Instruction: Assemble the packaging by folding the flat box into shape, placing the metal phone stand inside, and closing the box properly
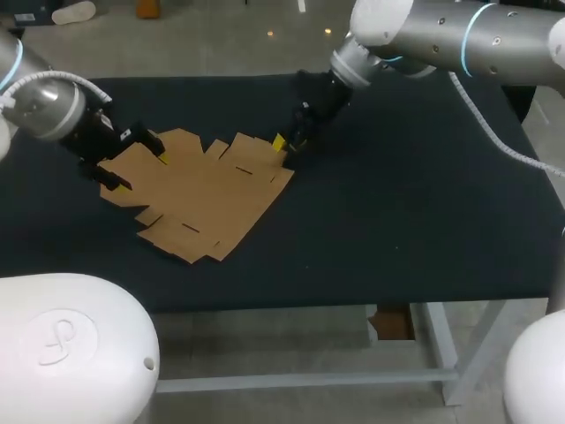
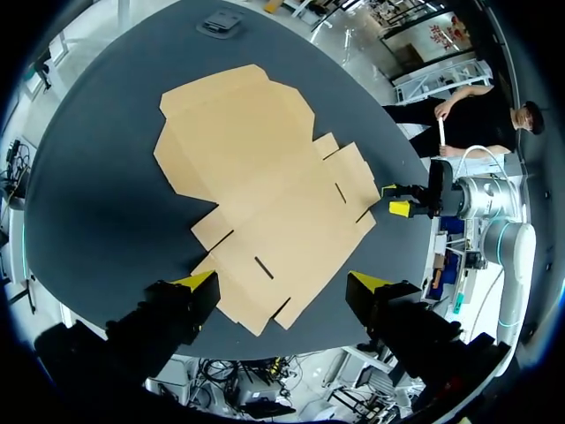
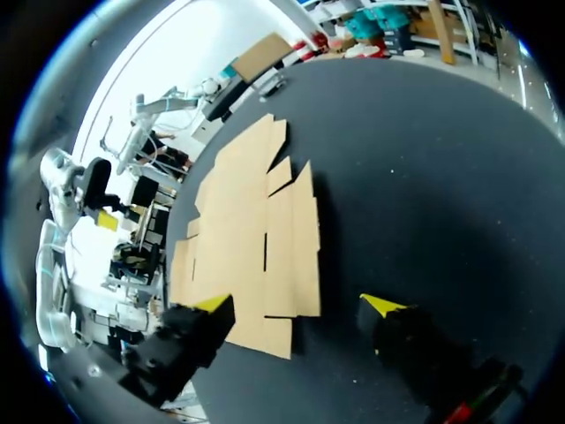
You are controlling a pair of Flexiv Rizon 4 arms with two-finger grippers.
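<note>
Box edges: the flat box (image 1: 199, 190) is laid on the left half of the dark table (image 1: 397, 221). Wide bare surface is left to its right, and a narrower strip towards the front edge.
Box appearance: brown cardboard, unfolded, with notched flaps and short slits.
Left gripper (image 1: 137, 163): spread wide at the box's left edge, part of which is seen between the fingers. Nothing is gripped.
Right gripper (image 1: 284, 152): spread wide at the far right corner, one finger by the cardboard, the other over bare table. Nothing is gripped.
</note>
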